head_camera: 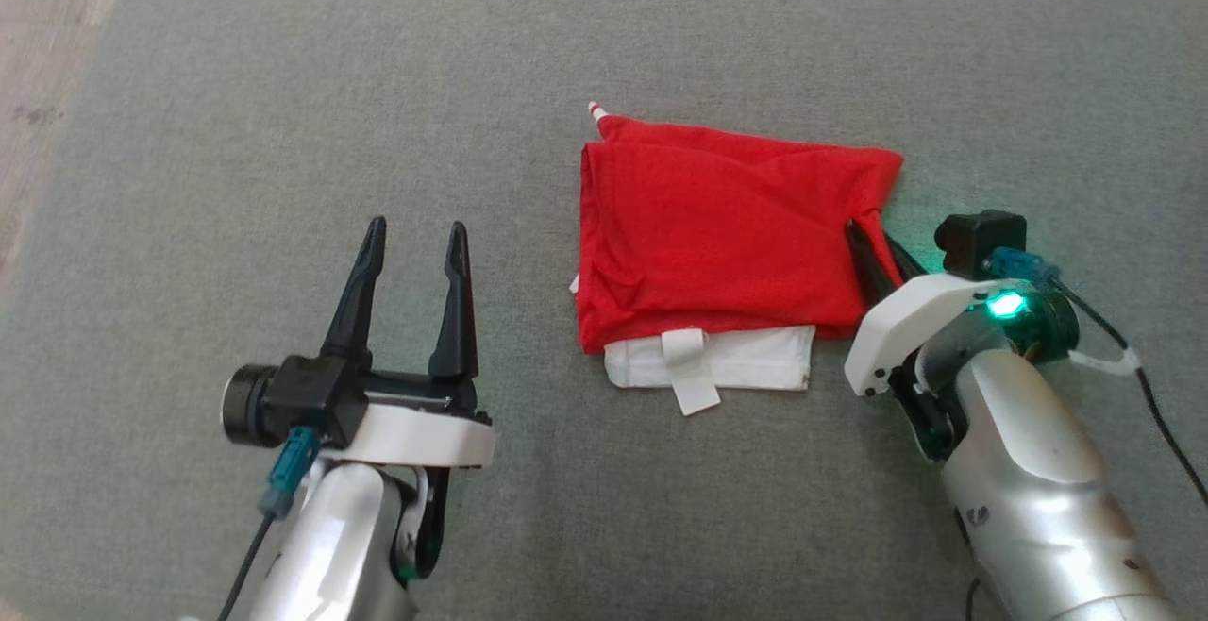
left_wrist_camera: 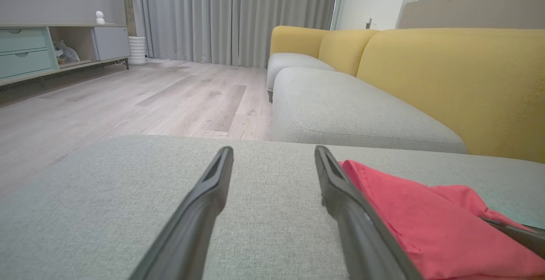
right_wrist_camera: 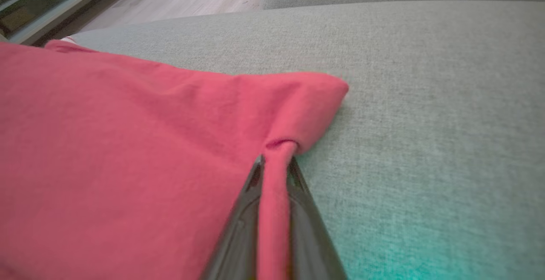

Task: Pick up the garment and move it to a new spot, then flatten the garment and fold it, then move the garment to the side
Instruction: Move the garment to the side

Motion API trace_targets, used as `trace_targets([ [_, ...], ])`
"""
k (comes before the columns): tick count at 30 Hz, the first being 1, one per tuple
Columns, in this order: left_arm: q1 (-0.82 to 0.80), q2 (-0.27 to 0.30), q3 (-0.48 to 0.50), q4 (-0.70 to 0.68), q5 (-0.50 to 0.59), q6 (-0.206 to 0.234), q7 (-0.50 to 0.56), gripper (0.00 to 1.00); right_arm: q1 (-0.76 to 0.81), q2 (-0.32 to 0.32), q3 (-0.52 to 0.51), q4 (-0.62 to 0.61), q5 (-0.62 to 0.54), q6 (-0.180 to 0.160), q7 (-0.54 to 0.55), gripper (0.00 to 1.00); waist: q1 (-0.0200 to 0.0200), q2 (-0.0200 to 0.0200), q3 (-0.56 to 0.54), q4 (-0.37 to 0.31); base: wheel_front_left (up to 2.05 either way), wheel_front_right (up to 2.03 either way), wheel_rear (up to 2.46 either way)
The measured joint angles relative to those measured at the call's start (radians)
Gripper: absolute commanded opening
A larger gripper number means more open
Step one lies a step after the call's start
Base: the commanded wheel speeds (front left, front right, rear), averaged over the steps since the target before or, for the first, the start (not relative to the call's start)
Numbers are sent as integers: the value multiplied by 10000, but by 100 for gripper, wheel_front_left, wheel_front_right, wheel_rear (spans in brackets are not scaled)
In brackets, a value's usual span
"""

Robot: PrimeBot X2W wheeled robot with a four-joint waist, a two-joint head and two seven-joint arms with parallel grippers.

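Garment: A folded red garment point(head_camera: 727, 234) is laid flat on the grey cushion point(head_camera: 283, 130), just off the middle of the head view toward 1 o'clock.
White layer: A white layer point(head_camera: 755, 366) is exposed under the red cloth along the garment's 6 o'clock edge. A white tab point(head_camera: 691, 376) is laid across it and reaches past its edge onto the cushion.
Striped tip: A small red-and-white striped tip point(head_camera: 596, 111) is seen at the garment's 11 o'clock corner.
Right claw: The right claw point(head_camera: 866, 236) is placed at the garment's 3 o'clock edge. Its fingers are pressed together on a pinched ridge of the red cloth. In the right wrist view the ridge is seen gathered between the two fingers, and the garment's corner is puckered just beyond the tips.
Left claw: The left claw point(head_camera: 417, 225) is spread wide and nothing is held in it. It is located at 8 o'clock in the head view, well apart from the garment, with the fingers pointed toward 12 o'clock. Contact with the cushion cannot be determined.
Indicator: A green light point(head_camera: 1005, 305) is lit on the right wrist, and a green tint is cast on the cushion beside it.
Surroundings: In the left wrist view a yellow-backed sofa point(left_wrist_camera: 447, 80) is seen at 2 o'clock, a wooden floor point(left_wrist_camera: 149, 97) at 10 o'clock, grey curtains point(left_wrist_camera: 213, 16) at 12 o'clock and a low cabinet point(left_wrist_camera: 42, 50) at 9 o'clock.
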Motion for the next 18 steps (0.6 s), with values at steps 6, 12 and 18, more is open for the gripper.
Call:
trace_targets([
  [6,3,0,-81,50,79,-10,0,100,-32,8,109,431,-449,0,-497,0,0,0,-319,-267,0,0,0],
  [12,29,0,-291,86,98,-44,0,100,-25,-407,571,171,-719,0,-727,0,-2,0,-729,-801,0,0,0],
  [18,209,2,-573,81,171,-48,0,100,-23,-1237,1202,-642,-1041,0,-686,0,-2,0,-1003,-1494,0,0,0],
])
